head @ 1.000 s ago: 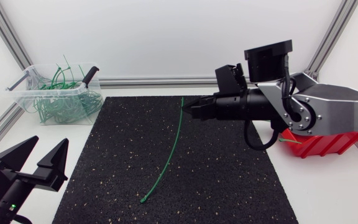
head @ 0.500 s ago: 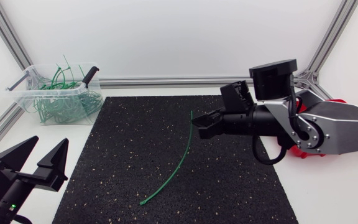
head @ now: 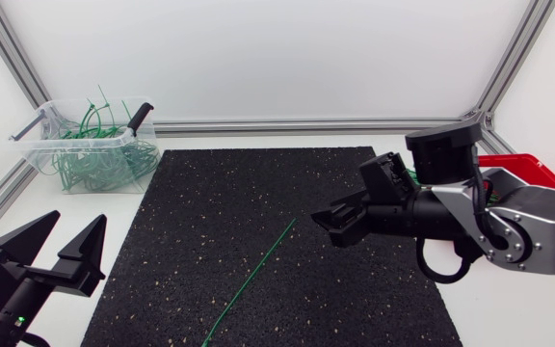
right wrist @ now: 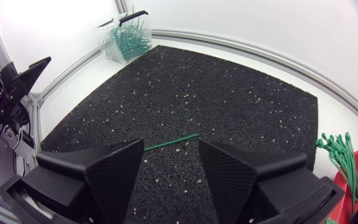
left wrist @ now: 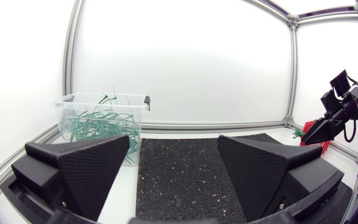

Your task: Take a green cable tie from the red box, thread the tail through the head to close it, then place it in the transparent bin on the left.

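green cable tie (head: pixel 249 282), the task's thing, lying loose and almost straight on the black speckled mat (head: pixel 210 193). it runs slantwise from near the mat's middle to the mat's near edge. its farther end lies close to the right gripper (head: pixel 324 225), apart from the fingertips. right gripper: released, the two wedge fingers spread, nothing between them. in the right wrist view the tie's end shows on the mat ahead, seen through the gap between the fingers. right arm (head: pixel 489 212): enters from the right and extends over the mat's right part, covering most of the red box (head: pixel 523 166), of which only a strip of rim shows. a bundle of green ties (right wrist: pixel 339 151) rests at that box's edge. left gripper (head: pixel 77 226): released as well, fingers wide apart and empty, at the near left corner of the table, off the mat. transparent bin (head: pixel 41 145): far left corner, just beside the mat, holding a tangle of green ties (head: pixel 94 164), well apart from the loose tie.
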### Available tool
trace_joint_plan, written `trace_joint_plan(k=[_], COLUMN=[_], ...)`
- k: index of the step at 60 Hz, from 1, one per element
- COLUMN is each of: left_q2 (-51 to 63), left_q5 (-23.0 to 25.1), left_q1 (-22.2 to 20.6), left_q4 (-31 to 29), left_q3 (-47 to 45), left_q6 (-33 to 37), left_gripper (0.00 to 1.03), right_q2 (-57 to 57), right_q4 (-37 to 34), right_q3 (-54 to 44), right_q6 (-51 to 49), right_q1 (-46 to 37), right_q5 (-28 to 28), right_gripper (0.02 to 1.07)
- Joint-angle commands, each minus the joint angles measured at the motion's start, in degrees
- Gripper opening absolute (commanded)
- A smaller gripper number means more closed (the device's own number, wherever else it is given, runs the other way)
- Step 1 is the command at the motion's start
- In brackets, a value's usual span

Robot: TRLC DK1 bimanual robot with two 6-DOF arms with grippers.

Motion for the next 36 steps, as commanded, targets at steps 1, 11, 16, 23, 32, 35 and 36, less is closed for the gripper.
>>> trace_joint_plan(k=[1,11,16,23,32,35,36], left_q2=[0.14,0.23,0.23,0.23,0.23,0.23,0.23], left_q5=[0.04,-0.05,-0.05,-0.05,-0.14,-0.14,-0.14], left_q1=[-0.43,-0.69,-0.69,-0.69,-0.6,-0.6,-0.6], left_q4=[-1.26,-1.34,-1.34,-1.34,-1.26,-1.34,-1.34], left_q3=[-2.28,-2.28,-2.28,-2.28,-2.28,-2.28,-2.28], left_q6=[-1.16,-1.16,-1.16,-1.16,-1.16,-1.16,-1.16], left_gripper=[0.99,0.99,0.99,0.99,0.99,0.99,0.99], right_q2=[-2.6,-3.84,-2.87,1.09,5.92,6.98,7.41], right_q4=[-1.15,-4.93,-9.23,-13.28,-15.21,-15.91,-16.09], right_q3=[-0.97,0.43,2.54,5.53,9.05,10.1,10.37], right_q6=[-2.63,-10.27,-15.55,-25.13,-30.22,-32.69,-33.21], right_q1=[-0.86,0.54,4.41,9.86,13.11,14.61,14.87], right_q5=[0.53,0.53,4.22,10.11,12.75,12.84,12.84], right_gripper=[0.93,0.94,0.99,1.02,1.02,1.02,1.02])
